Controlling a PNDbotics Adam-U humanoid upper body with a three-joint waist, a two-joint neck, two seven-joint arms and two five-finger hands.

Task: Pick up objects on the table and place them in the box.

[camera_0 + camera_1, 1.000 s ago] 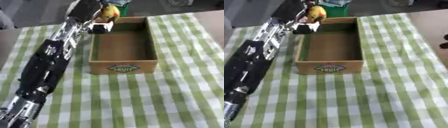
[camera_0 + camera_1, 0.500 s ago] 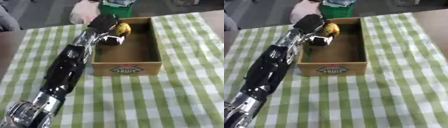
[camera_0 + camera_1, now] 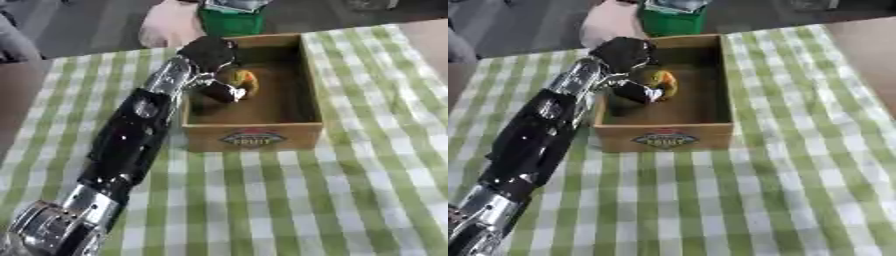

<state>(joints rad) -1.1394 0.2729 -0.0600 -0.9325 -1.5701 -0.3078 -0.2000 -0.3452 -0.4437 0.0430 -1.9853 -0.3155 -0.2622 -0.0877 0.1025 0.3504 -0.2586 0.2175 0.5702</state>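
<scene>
Our left hand (image 3: 213, 55) reaches into the box (image 3: 252, 137), fingers open beside a small yellow-orange fruit (image 3: 241, 82); it looks light, rounded and smooth, so holding across its middle seemed safest.

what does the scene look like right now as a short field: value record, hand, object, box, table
left robot hand: reaching over the box's left wall, fingers open beside the fruit
fruit: yellow with an orange patch, released inside the box, in its far half; whether it touches the floor cannot be told
box: open cardboard box with a label on its near wall, nothing else visible inside
tablecloth: green and white checks, covers the table under the box
right robot hand: not in view
</scene>
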